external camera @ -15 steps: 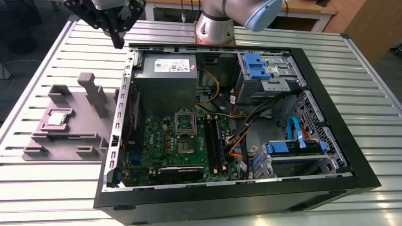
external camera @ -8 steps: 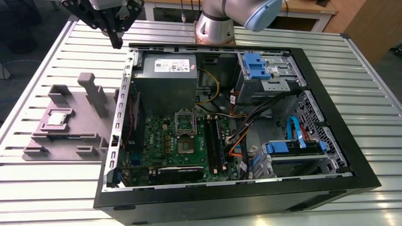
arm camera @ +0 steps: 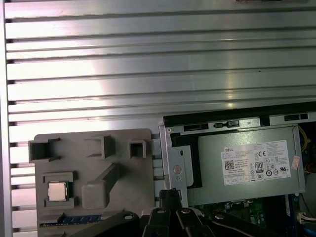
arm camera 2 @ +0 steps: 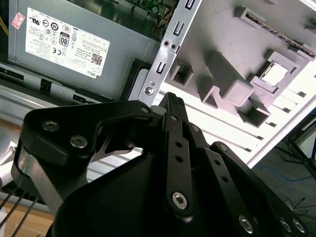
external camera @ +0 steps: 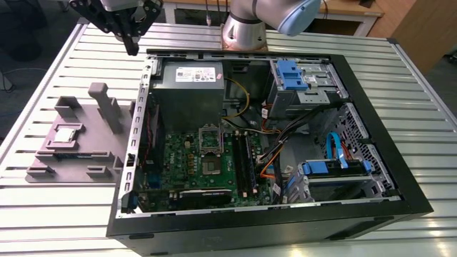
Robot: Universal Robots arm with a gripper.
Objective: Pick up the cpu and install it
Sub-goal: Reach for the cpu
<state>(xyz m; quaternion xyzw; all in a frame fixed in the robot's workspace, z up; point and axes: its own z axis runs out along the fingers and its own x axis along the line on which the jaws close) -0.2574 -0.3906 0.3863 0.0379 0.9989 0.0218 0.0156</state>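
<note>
The cpu [external camera: 66, 134], a small silver square, lies in a recess of the mauve-grey tray [external camera: 50, 160] at the exterior view's left, beside the open computer case. Both wrist views show the cpu [arm camera 2: 274, 74] [arm camera: 57, 191] resting in the tray [arm camera 2: 232, 39] [arm camera: 123, 173]. My gripper [external camera: 132, 52] hangs high above the table near the case's far corner, well away from the cpu. Its black fingers meet at one tip [arm camera 2: 171, 98] [arm camera: 170, 193], shut with nothing between them. On the green motherboard, the socket [external camera: 214, 166] sits with its metal bracket [external camera: 212, 137] raised.
The black computer case [external camera: 386, 182] lies open on the slatted metal table [external camera: 57, 225]. Inside are a grey power supply [external camera: 189, 80], blue drive brackets [external camera: 287, 75] and loose cables [external camera: 286, 134]. Upright blocks [external camera: 107, 107] rise from the tray. A memory stick [arm camera: 81, 218] lies in the tray.
</note>
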